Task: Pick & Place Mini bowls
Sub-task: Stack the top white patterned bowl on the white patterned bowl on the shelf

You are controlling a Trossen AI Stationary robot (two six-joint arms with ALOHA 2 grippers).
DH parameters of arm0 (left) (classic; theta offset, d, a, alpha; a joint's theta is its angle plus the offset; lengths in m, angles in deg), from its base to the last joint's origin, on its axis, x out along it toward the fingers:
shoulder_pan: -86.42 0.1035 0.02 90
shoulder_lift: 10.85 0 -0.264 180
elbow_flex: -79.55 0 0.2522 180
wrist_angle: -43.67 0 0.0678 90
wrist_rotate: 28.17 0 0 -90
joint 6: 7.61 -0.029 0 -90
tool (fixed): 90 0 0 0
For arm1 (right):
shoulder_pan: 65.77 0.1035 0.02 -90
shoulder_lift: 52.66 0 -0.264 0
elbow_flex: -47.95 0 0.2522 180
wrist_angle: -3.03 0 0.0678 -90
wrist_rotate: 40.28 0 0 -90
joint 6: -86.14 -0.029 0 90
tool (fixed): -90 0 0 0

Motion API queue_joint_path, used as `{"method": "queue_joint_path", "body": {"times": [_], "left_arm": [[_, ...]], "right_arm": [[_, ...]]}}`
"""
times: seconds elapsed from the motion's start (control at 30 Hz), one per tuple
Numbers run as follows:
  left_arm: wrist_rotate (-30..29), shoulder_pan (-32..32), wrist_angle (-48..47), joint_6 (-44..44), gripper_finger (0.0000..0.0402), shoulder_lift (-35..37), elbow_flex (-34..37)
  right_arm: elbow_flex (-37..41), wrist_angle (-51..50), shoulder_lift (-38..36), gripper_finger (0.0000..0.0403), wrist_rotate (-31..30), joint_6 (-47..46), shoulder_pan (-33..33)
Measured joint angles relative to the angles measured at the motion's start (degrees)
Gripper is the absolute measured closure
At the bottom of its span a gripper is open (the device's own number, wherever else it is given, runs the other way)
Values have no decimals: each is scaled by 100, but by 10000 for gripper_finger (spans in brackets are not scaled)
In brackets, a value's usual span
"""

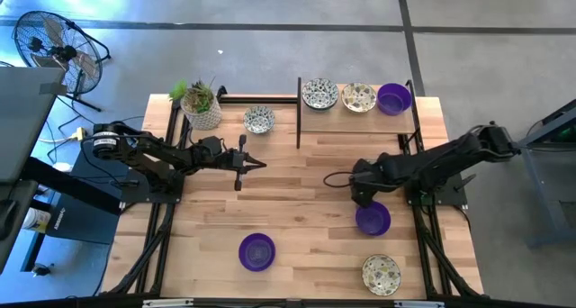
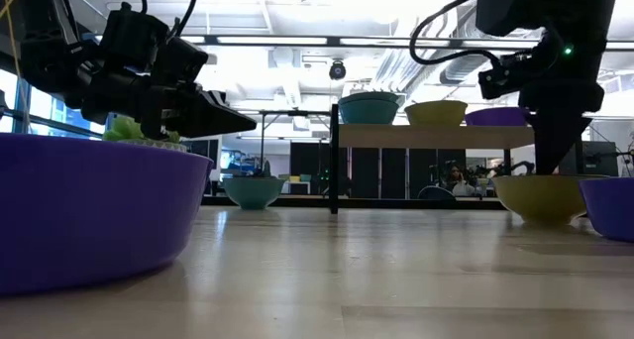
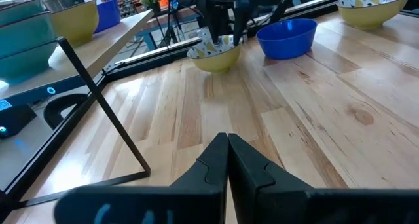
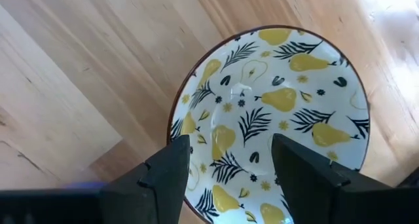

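Right gripper (image 4: 229,178) points straight down over a glossy round shallow bowl, white inside with yellow pears and dark fern leaves, thin dark rim (image 4: 275,119). Fingers (image 4: 171,175) spread; one sits just above the near rim, the other over the bowl's inside; whether they touch it, can't tell. In the high view that bowl is hidden under the gripper (image 1: 363,193), toward the tabletop's right edge, roughly mid-depth.

Solid glossy purple bowl (image 1: 373,220) just beside it, nearer the front edge. Another patterned cream bowl (image 1: 381,274) at the front right corner. A second purple bowl (image 1: 256,252) near the front edge, around centre.

Raised light-wood shelf on thin black metal legs (image 1: 315,117) at the back right: two patterned bowls (image 1: 319,94) (image 1: 358,97) and one purple bowl (image 1: 393,98) in a row on it. One more patterned bowl (image 1: 259,120) on the tabletop just left of the shelf.

Left gripper (image 1: 249,162) hovers left of centre, fingers (image 3: 252,165) pressed together, holding nothing.

Tabletop (image 1: 297,209): pale butcher-block planks, visible grain and knots. White textured pot with green plant (image 1: 202,107) at the back left.
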Motion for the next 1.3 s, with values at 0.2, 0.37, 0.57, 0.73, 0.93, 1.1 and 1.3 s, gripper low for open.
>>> {"method": "queue_joint_path", "body": {"times": [0.2,0.37,0.57,0.73,0.93,1.1,1.3], "left_arm": [[0,0,0,0,401,-2,0],[0,-2,0,2,401,-2,0],[0,-1,0,22,401,-2,0],[10,0,0,24,401,-2,0],[37,-2,0,26,401,-2,0],[37,0,0,26,401,-2,0],[39,-1,0,26,401,-2,0]], "right_arm": [[-140,-300,-144,198,-34,2,0],[-599,-906,-146,198,-282,147,2],[-751,-503,-148,198,-231,153,2],[-399,98,-130,199,7,134,4],[-216,98,-126,199,26,15,4],[-216,130,-126,199,26,2,4],[-216,158,-126,199,20,-20,4]]}}
